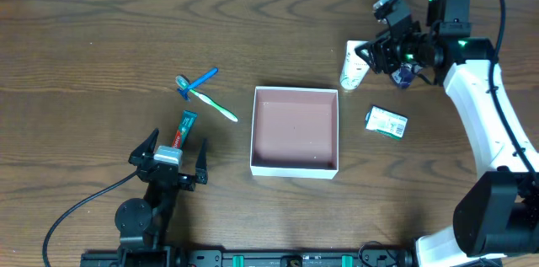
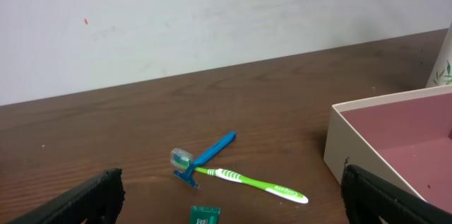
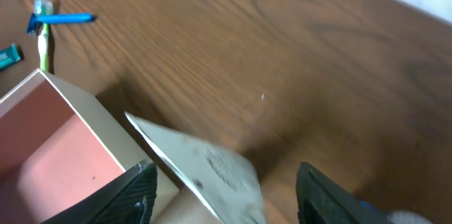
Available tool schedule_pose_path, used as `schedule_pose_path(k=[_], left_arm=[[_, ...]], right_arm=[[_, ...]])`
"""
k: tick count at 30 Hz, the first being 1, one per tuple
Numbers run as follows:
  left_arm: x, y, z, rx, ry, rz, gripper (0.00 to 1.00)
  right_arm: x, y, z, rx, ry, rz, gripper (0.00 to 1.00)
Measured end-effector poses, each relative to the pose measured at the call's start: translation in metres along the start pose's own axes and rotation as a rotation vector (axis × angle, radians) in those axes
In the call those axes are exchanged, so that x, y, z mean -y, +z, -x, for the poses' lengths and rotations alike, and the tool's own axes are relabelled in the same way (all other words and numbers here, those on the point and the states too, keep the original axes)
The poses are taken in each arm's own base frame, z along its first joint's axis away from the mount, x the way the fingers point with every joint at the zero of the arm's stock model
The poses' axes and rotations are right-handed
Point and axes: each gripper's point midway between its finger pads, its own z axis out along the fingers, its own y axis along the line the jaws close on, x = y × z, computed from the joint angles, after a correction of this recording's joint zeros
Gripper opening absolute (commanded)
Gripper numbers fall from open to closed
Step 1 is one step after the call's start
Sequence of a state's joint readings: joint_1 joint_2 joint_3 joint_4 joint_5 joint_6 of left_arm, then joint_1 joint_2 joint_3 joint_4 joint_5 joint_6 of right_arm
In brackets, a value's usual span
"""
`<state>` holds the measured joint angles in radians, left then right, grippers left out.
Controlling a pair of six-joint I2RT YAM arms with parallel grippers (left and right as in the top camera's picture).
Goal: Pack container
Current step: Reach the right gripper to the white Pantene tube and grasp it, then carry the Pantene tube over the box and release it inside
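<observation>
Closest to the lens in the right wrist view, the right gripper [image 3: 229, 199] is seen with its two black fingers [image 3: 120, 199] set partway apart on either side of a white tube [image 3: 212, 167], which comes out pretty blurred. A sliver of tabletop is visible between the tube and one finger, so no firm clamp can be made out. From overhead, the same gripper [image 1: 368, 56] is found off the far right corner of the container [image 1: 294, 168], and the white tube [image 1: 354, 63] is placed just beside that corner. The container, a square shallow box with thin white walls and a pinkish floor, is sat open-topped around the middle of the wood table [image 1: 101, 31], between the two arms. To the container's right, near its wall but not touching, a small green and white packet [image 1: 386, 121] is laid flat. Over on the container's left side, a green toothbrush [image 1: 215, 105] and a blue razor [image 1: 195, 82] are crossed near their heads, with the toothbrush's handle end close to the wall. A green and red toothpaste tube [image 1: 184, 128] is laid a bit nearer the robot than those two. The left gripper [image 1: 173, 156] is parked off the container's near left corner, just behind the toothpaste tube, with its jaws spread wide.
</observation>
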<state>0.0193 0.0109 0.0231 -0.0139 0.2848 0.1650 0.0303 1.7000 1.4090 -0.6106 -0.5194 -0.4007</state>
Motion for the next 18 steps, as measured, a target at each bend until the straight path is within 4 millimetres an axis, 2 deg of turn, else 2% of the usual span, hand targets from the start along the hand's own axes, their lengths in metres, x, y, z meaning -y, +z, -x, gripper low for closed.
schedule_pose_path(k=[7,11,18], left_arm=[[0.0,0.0,0.0,0.0,0.0,0.0,0.98],[0.0,0.0,0.0,0.0,0.0,0.0,0.98],[0.0,0.0,0.0,0.0,0.0,-0.001,0.98]], right_arm=[[-0.013,0.006,0.005,0.005,-0.037,0.021,0.1],[-0.014,0.007,0.003,-0.007,-0.024,0.025,0.02],[-0.009,0.006,0.001,-0.024,0.019,-0.009,0.01]])
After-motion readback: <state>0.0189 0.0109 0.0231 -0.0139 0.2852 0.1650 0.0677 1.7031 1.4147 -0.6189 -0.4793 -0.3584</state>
